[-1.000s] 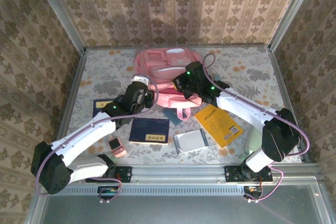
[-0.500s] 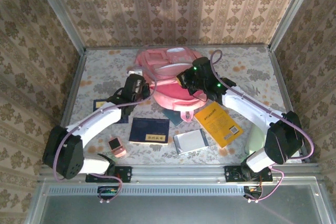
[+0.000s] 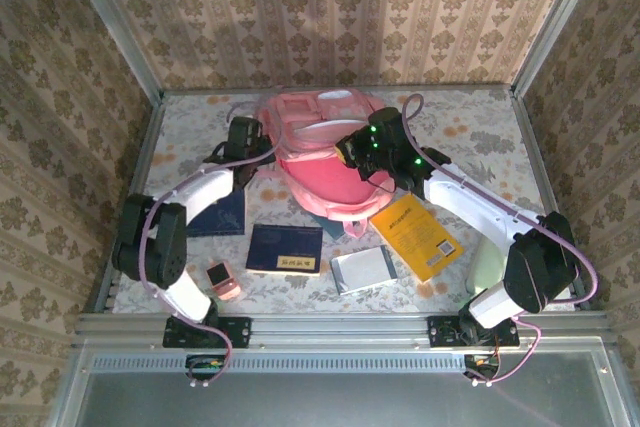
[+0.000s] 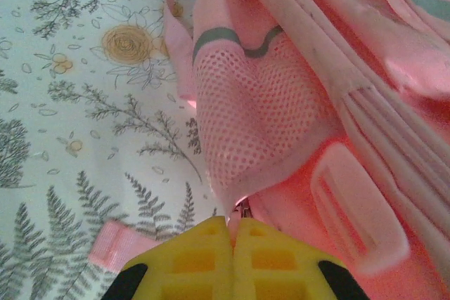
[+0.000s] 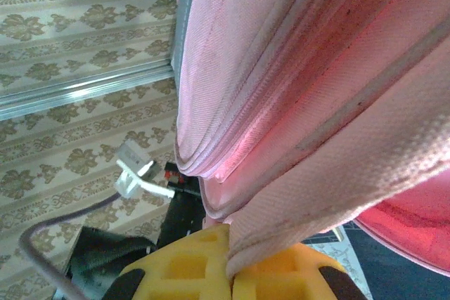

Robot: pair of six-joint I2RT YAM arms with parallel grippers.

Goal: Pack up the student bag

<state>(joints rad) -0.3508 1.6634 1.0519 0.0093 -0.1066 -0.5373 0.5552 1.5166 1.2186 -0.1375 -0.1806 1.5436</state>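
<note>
The student bag (image 3: 310, 172) lies at the upper centre of the table (image 3: 480, 137) in the top view, with both arms reaching to it. The left fingers (image 4: 193, 261) are pressed together at the bottom of the left wrist view. A small metal piece, probably a zip pull (image 4: 244, 209), sits right at their tips below the mesh side pocket (image 4: 246, 124). They seem to pinch the bag there, though how much they have caught is hard to tell. The right fingers (image 5: 183, 265) are also closed, nipping a narrow band of pink fabric that runs up and to the right in the right wrist view.

Both holds look thin, and that is the main risk. If the 2 arms pull apart to spread the opening, the fabric band or the pull could slide out of a pinch and the soft bag would sag shut. A pull mostly to 1 side would probably drag the whole bag across the table instead of opening it.

The dark blue book (image 3: 285, 247), yellow book (image 3: 415, 237) and silver item (image 3: 362, 269) lie just below the bag in the top view. A sliding bag could push them or ride over them.
</note>
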